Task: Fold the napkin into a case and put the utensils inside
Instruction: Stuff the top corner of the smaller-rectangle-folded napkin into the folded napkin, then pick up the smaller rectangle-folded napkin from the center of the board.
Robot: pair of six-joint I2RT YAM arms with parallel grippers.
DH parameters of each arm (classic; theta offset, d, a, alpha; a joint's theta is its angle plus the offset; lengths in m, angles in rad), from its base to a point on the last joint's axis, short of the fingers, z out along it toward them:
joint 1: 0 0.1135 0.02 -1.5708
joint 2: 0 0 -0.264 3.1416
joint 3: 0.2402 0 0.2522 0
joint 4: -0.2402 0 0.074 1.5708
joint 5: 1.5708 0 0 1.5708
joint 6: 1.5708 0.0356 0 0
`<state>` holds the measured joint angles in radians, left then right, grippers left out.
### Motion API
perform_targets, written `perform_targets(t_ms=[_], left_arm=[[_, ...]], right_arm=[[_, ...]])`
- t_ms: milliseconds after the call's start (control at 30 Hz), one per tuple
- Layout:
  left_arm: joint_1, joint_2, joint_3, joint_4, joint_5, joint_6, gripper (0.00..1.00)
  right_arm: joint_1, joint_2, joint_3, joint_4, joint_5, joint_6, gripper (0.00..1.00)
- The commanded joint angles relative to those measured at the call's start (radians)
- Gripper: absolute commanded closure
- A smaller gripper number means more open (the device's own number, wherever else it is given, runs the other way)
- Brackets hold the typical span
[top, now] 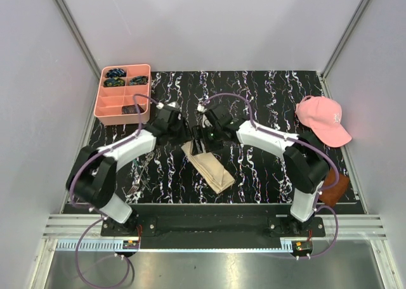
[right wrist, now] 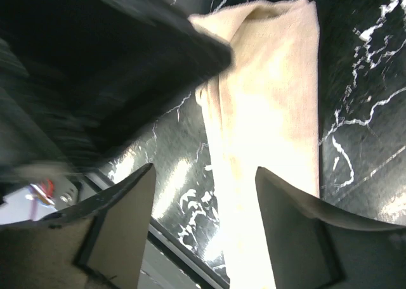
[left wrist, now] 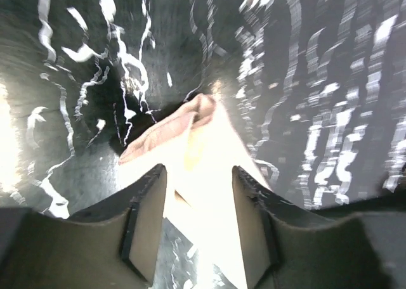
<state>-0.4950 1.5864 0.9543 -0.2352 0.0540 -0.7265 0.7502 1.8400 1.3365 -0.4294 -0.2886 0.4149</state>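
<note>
The folded tan napkin [top: 210, 167] lies as a narrow strip slanting across the middle of the black marbled surface [top: 266, 92]. Over its far end, the left claw [left wrist: 198, 172] and right claw [right wrist: 204, 172] both stand spread apart, clamping nothing.

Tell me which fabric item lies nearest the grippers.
The folded beige-tan cloth napkin, mid-table; the pink baseball cap and dark brown suede square lie at the right edge.
</note>
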Motion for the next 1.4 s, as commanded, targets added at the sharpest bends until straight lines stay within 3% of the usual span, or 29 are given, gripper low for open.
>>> perform_targets(t_ms=[0,267,467,800,1100,1133,1267,1367], left_arm=[[0.059,-0.176,-0.015,-0.032,-0.002,-0.02,0.49],[0.179,-0.506,-0.132,-0.17,-0.091,-0.059,0.45],[0.269,-0.672,-0.154,-0.26,-0.08,-0.013,0.42],[0.279,-0.735,-0.204,-0.283,-0.028,0.004,0.43],[0.286,-0.749,-0.198,-0.283,-0.019,0.004,0.43],[0.286,-0.753,-0.2,-0.286,-0.017,0.006,0.42],[0.292,-0.755,-0.206,-0.289,-0.02,0.012,0.43],[0.297,-0.753,-0.206,-0.294,-0.023,0.016,0.43]], right_arm=[[0.043,-0.042,-0.028,-0.045,0.075,-0.087,0.24],[0.158,0.036,0.035,-0.086,0.209,-0.12,0.2],[0.218,0.122,0.116,-0.163,0.377,-0.14,0.26],[0.29,0.225,0.214,-0.27,0.522,-0.153,0.42],[0.374,0.334,0.259,-0.353,0.753,-0.093,0.43],[0.379,0.343,0.268,-0.361,0.775,-0.078,0.46],[0.387,0.351,0.277,-0.371,0.855,-0.053,0.76],[0.387,0.334,0.305,-0.368,0.853,-0.064,0.91]])
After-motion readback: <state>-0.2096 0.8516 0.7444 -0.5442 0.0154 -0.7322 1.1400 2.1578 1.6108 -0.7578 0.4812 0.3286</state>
